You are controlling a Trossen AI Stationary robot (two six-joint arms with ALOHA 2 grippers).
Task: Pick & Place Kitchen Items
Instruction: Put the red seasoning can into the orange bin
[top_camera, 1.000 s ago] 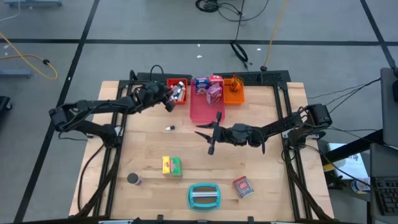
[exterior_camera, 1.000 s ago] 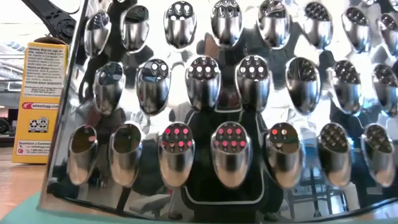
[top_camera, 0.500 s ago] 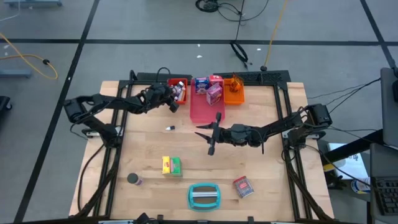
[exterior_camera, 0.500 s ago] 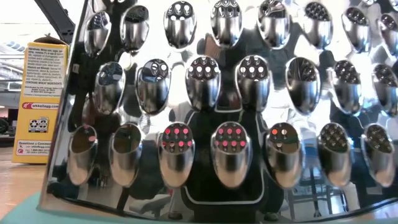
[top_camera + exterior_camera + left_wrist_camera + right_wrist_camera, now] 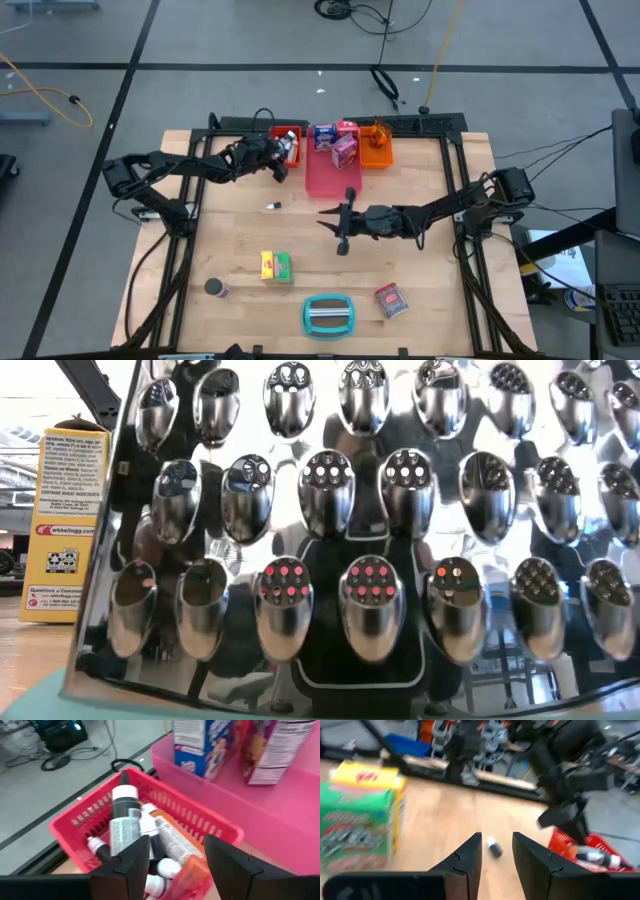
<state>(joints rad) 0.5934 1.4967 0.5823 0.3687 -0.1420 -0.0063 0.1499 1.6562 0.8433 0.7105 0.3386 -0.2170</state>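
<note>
My right tool (image 5: 340, 226) hangs mid-surface, released, aimed at the tiny bottle (image 5: 494, 848) lying loose on the wood. Likely light, hard and prone to rolling, so I'd pinch across its middle. Left tool (image 5: 177, 857) is released over the red basket (image 5: 75, 822).

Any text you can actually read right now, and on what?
"wkkellogg.com": orange band on the yellow box, low view.
"Questions or Comments" (seemingly, small): near that box's foot.
Blue-white box, box beside it, green box, bottles: print too blurred to read.
</note>
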